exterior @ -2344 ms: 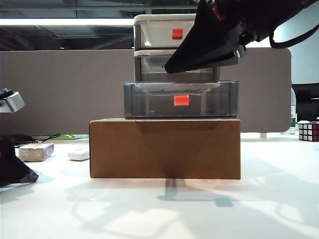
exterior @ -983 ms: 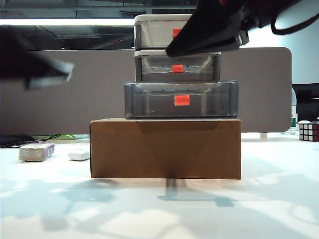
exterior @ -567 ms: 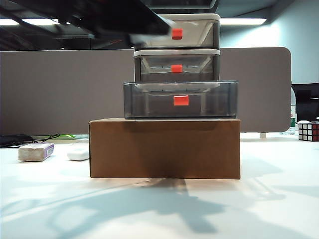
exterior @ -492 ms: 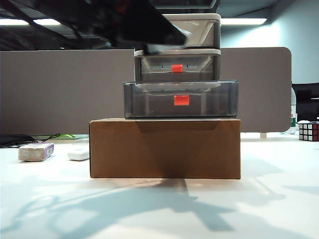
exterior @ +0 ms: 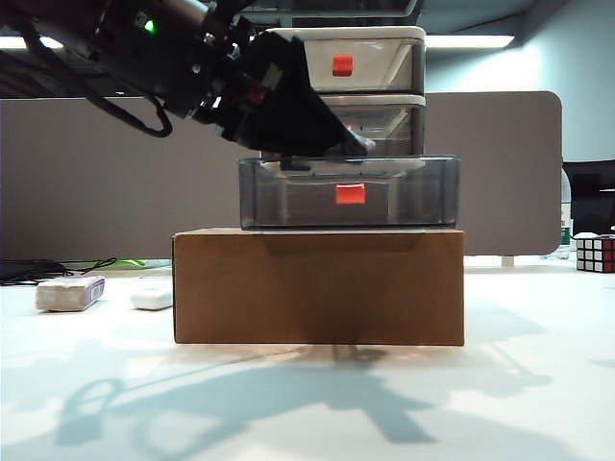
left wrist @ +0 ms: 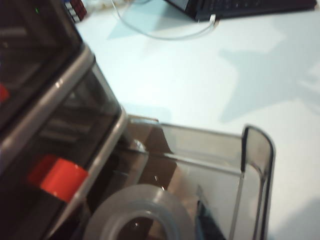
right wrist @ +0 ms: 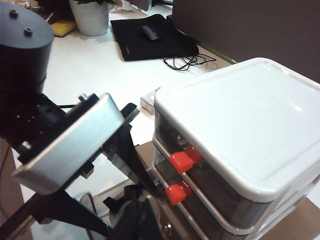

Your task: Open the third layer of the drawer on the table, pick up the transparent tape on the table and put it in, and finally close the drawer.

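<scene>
A: What colours does the drawer (exterior: 341,115) show?

B: White frame, with 3 smoky grey see-through tiers, each with a red-orange handle; the third layer (exterior: 348,192) is the same smoky grey. It sits on a plain brown cardboard box (exterior: 318,286).

A: And the transparent tape (left wrist: 137,212)?

B: A clear, greyish roll with a dark blue-black bit at its edge.

A: The left gripper (exterior: 322,144)?

B: Black. The table (exterior: 519,384) is plain white. On it lie a white-and-purple block (exterior: 69,292), a small white oblong (exterior: 152,296) and a multicoloured puzzle cube (exterior: 594,254).
</scene>
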You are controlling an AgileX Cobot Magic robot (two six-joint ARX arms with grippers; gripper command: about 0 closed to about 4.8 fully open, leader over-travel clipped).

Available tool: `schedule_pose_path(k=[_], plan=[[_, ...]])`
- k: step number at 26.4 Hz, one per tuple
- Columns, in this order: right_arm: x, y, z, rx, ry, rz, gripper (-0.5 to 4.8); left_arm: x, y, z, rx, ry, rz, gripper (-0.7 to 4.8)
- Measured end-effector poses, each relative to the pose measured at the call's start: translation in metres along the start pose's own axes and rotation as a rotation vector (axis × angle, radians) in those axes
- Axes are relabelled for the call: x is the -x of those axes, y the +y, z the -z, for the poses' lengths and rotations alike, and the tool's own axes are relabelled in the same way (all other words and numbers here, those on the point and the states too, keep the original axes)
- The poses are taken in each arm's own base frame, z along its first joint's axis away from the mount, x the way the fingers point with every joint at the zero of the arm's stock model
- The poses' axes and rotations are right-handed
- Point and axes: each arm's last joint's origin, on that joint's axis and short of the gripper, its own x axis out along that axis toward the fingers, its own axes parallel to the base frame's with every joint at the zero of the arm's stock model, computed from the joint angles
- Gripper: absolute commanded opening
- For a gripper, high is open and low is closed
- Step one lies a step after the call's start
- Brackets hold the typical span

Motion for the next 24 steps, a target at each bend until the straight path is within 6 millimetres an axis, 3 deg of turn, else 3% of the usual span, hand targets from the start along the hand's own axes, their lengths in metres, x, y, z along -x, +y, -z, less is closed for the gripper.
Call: schedule_pose_path(k=[1, 9, 24], plan=[[-0.0001, 0.0, 0.0, 0.003, 0.0, 0.0, -0.05, -0.0008, -0.0001, 0.0008, 0.001, 0.004, 0.002, 0.95], [0.0, -0.0001, 0.0, 0.003, 0.0, 0.001, -0.05, -0.0007, -0.0001, 0.0006, 0.001, 0.002, 0.002, 3.44], [-0.0001, -0.0001, 0.0001, 0.003, 0.0, 0.001, -0.05, -0.0005, -0.0002, 0.0001, 0.027, -0.002, 0.008, 3.41]])
